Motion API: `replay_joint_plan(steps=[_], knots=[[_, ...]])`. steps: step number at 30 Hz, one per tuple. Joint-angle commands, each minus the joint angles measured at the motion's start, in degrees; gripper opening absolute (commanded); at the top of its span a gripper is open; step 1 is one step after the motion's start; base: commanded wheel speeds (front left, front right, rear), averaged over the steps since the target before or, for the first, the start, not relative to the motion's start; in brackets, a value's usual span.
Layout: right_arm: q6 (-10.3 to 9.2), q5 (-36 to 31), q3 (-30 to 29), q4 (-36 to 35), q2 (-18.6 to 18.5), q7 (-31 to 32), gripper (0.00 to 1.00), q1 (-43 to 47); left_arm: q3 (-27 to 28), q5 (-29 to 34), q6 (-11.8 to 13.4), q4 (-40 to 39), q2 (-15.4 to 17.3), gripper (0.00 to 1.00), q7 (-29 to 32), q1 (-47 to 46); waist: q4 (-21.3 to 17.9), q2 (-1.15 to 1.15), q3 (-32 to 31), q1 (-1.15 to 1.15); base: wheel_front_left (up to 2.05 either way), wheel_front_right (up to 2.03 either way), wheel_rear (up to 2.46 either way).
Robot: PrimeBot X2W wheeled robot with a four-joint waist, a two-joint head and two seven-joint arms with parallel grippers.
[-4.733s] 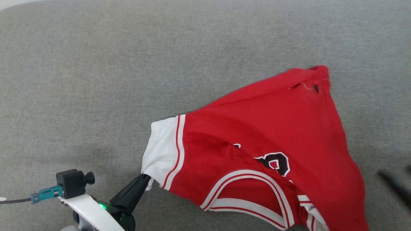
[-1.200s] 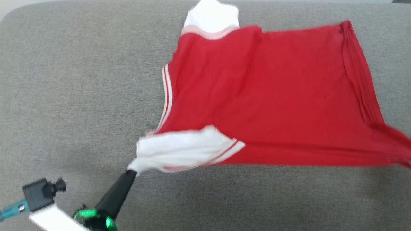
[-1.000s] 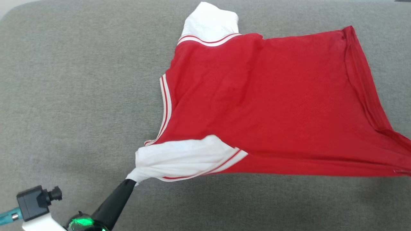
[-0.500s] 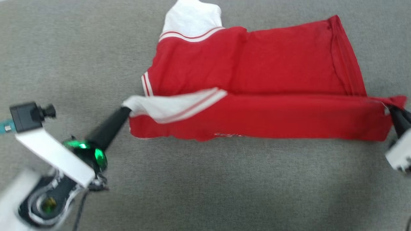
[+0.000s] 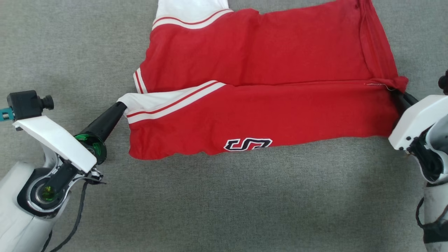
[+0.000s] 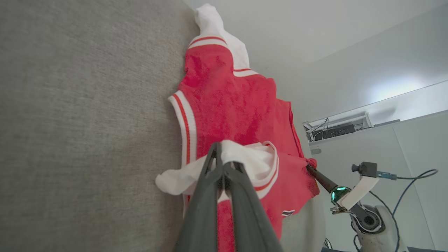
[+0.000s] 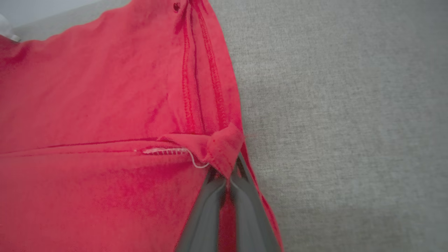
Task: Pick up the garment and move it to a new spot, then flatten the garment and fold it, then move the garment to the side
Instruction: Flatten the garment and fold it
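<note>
The garment (image 5: 266, 66), a red jersey T-shirt with white sleeves, lies on the grey fabric surface (image 5: 224, 203) with its near edge lifted and folded over. Part of the black, white-outlined number (image 5: 247, 144) shows along that edge. My left gripper (image 5: 120, 106) is shut on the white sleeve (image 5: 147, 101) at the garment's left end. In the left wrist view the fingers (image 6: 213, 189) pinch that sleeve (image 6: 245, 161). My right gripper (image 5: 397, 93) is shut on the red hem corner (image 5: 395, 83) at the right end. The right wrist view shows the corner (image 7: 222, 145) bunched at the fingertips (image 7: 241, 189).
The grey fabric surface spreads open in front of the garment and to its left. The other white sleeve (image 5: 190, 12) reaches the top edge of the head view. In the left wrist view, pale walls and a shelf with cables (image 6: 336, 129) stand beyond the surface.
Both grippers have drawn the garment's near edge up and over, so the number's lower part now shows. The head camera has moved, bringing both arms into view.
</note>
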Motion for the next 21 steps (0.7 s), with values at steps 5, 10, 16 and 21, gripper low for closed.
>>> replay_joint_plan(steps=[5, 10, 16, 21], knots=[[-0.02, -0.9, 1.4, 3.7, 0.3, -3.0, 0.03, -1.7, -1.4, 3.8, 0.1, 2.6, 0.8, 0.38, -1.1, -2.0, -0.6, 0.0, 1.0, 0.0, 0.0, 0.0, 0.0], [-0.02, -1.8, 2.9, 4.2, -0.7, -6.3, 1.0, -1.7, -5.3, 8.5, 0.1, 1.7, 3.8, 1.0, -3.9, -3.8, -0.5, 0.0, -0.4, 0.0, 0.0, 0.0, 0.0], [-0.02, 0.3, 2.6, 0.4, -1.7, -7.9, 1.0, 1.8, -13.4, 19.7, 0.1, 0.2, 13.5, 1.0, -8.1, -6.6, 0.1, 0.0, -3.8, 0.0, 0.0, 0.0, 0.0], [-0.02, 1.1, 1.7, -2.7, -2.4, -8.2, 1.0, 4.9, -18.1, 19.1, 0.1, -2.2, 16.9, 1.0, -7.8, -7.7, 0.3, 0.0, -6.5, 0.0, 0.0, 0.0, 0.0]])
